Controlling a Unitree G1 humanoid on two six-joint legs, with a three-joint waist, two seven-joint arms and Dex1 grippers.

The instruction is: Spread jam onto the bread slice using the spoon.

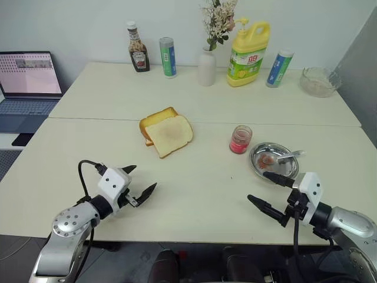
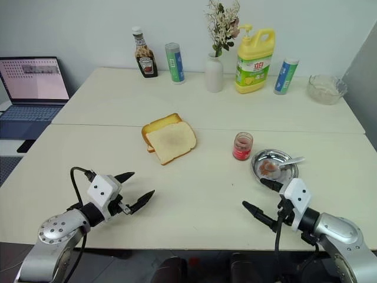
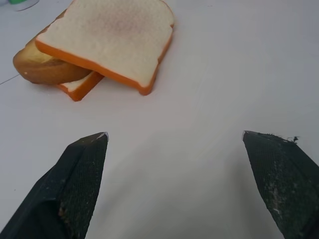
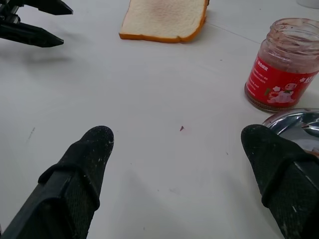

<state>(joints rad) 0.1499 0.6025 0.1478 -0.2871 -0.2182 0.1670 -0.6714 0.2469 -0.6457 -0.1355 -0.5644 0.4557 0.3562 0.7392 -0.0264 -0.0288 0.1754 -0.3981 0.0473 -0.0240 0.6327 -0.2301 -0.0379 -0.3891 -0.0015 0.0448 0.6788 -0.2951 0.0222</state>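
Bread slice left of spoon

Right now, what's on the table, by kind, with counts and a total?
Bread slices: 3
Jam jar: 1
Metal dish with spoon: 1
Ketchup bottle: 1
Tubes: 2
Vase with flowers: 1
Yellow detergent bottle: 1
Glass bowl: 1
Total: 11

Shiny metal dish, clear glass jar, matt smooth table
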